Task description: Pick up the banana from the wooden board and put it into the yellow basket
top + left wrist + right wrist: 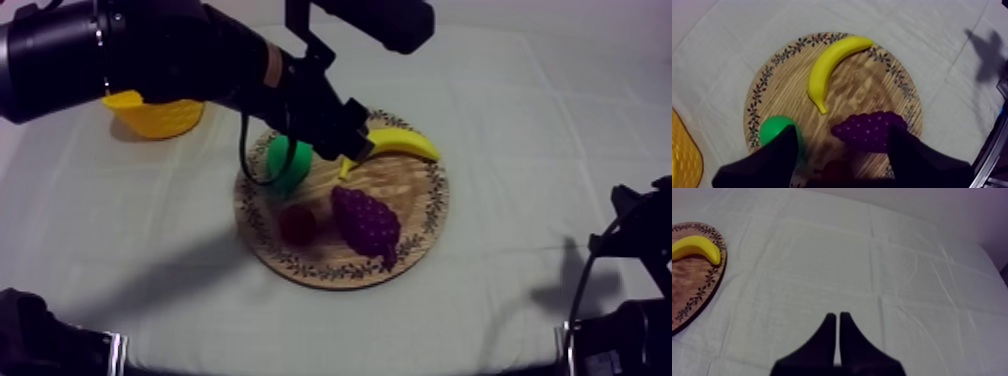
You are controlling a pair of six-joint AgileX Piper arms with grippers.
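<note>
The yellow banana (402,144) lies along the far rim of the round wooden board (330,272), next to a green pear (290,165), a bunch of purple grapes (365,222) and a small red fruit (298,223). My left gripper (352,148) hovers over the board just left of the banana's near end. In the left wrist view that gripper (843,129) is open, holding nothing, with its fingers (779,157) above the pear (774,131) and the grapes (869,131); the banana (829,65) lies beyond them. My right gripper (837,317) is shut above bare cloth.
The yellow basket (155,112) stands at the back left, partly hidden under my left arm; its edge (684,155) is close to the board (787,90). The right wrist view catches the board's rim (702,290) and the banana (694,247) far off.
</note>
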